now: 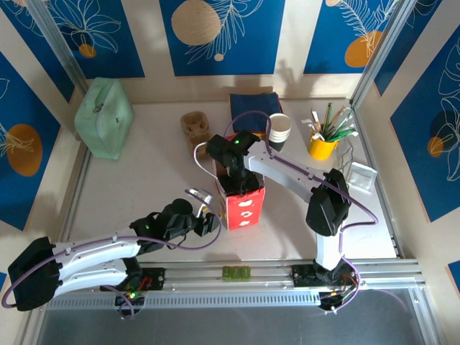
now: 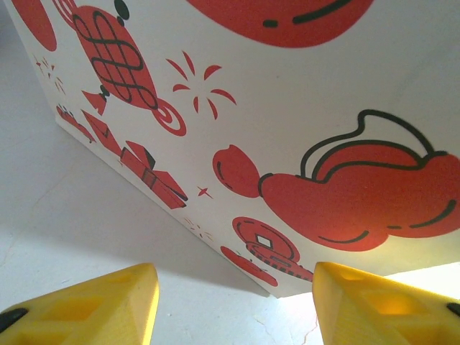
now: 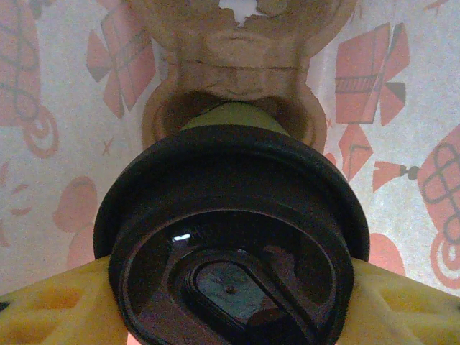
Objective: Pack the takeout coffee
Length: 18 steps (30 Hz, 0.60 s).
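Observation:
The takeout coffee, seen from above as its black round lid [image 3: 230, 237], sits between the yellow fingers [image 3: 57, 309] of my right gripper [image 3: 230, 302], which is shut on it. It hangs inside the red-and-white paper bag [image 1: 242, 207], over a tan pulp cup carrier [image 3: 237, 79] at the bag's bottom. From above, my right gripper [image 1: 234, 172] reaches into the bag's open top. My left gripper [image 2: 233, 305] is open beside the bag's lower corner [image 2: 287, 287], with its fingers [image 2: 93, 309] off the printed wall. In the top view my left gripper [image 1: 208, 221] is just left of the bag.
At the back stand a stack of paper cups [image 1: 279, 131], a yellow cup of sticks [image 1: 323, 146], a dark blue pile of napkins [image 1: 253, 103] and a second pulp carrier [image 1: 194, 125]. A green case [image 1: 104, 118] lies back left, a clear box [image 1: 361, 175] at the right.

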Motion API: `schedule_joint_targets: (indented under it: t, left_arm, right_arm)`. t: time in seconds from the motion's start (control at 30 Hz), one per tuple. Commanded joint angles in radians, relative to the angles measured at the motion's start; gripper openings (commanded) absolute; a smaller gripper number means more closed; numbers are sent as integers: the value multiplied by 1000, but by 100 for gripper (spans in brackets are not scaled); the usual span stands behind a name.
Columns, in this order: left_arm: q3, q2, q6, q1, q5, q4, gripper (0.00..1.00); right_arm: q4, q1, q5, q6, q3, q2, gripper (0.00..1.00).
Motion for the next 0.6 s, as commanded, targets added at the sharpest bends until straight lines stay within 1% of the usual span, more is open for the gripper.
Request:
schedule_joint_targets:
  t: [0.0,0.57]
  left_arm:
    - [-8,-13,-6,-12,-16,21,59]
    - [-9,-13,-6,-12,-16,20,59]
  right_arm:
    - [-9,-5,-23,8,-10,-11,62]
    - [-6,-13,-17,12,-30,-9,62]
